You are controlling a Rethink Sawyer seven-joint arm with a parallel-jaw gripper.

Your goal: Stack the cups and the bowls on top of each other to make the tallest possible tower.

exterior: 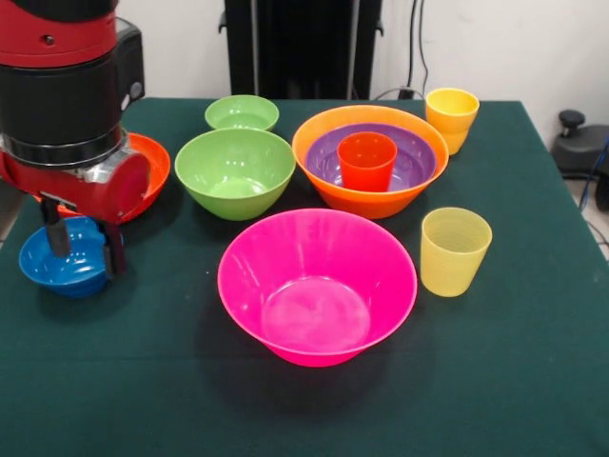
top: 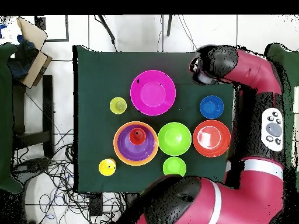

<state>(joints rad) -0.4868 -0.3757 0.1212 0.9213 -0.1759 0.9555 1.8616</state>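
The tower is a large orange bowl (exterior: 376,205) (top: 119,153) holding the shallow purple bowl (exterior: 415,164) (top: 124,142), with a red-orange cup (exterior: 367,160) (top: 136,136) upright inside. Loose on the green cloth lie the pink bowl (exterior: 317,286) (top: 153,92), medium green bowl (exterior: 235,171) (top: 174,139), small green bowl (exterior: 242,112) (top: 174,166), red-orange bowl (exterior: 158,162) (top: 211,138) and blue bowl (exterior: 62,268) (top: 211,107). A yellow cup (exterior: 452,116) (top: 107,167) and a paler one (exterior: 455,250) (top: 118,105) stand upright. My gripper (exterior: 86,262) (top: 198,69) hangs open in front of the blue bowl, which rests on the table.
The table's edge (exterior: 19,233) runs close beside the blue bowl. A black stand (exterior: 303,48) rises behind the table and a black device (exterior: 576,143) sits off its right side. A cardboard box (top: 29,49) and cables (top: 58,181) lie on the floor.
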